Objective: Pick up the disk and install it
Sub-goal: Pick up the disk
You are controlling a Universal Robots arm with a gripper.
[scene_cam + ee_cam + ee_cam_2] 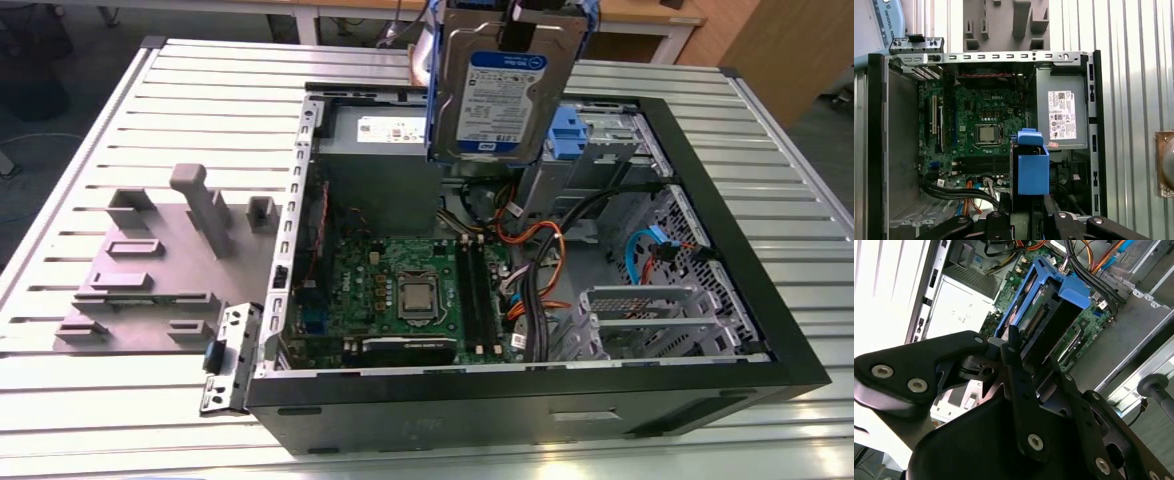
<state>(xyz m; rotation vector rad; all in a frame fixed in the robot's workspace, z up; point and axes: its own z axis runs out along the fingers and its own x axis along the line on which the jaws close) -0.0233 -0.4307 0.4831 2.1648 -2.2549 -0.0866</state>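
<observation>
Claw point(1036, 357) clenched on flat rectangular silver metal disk point(501, 95) w/ white-blue label & blue plastic bracket. Disk hangs upright just below claw, mid-air above open black computer case point(534, 410), which sits on slatted metal tabletop point(200, 100).

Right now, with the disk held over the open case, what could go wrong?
The disk hangs from the end effector over the open case; a slip could drop it onto the motherboard. Orange and black cables run loose beside the board and might snag the disk going in.
</observation>
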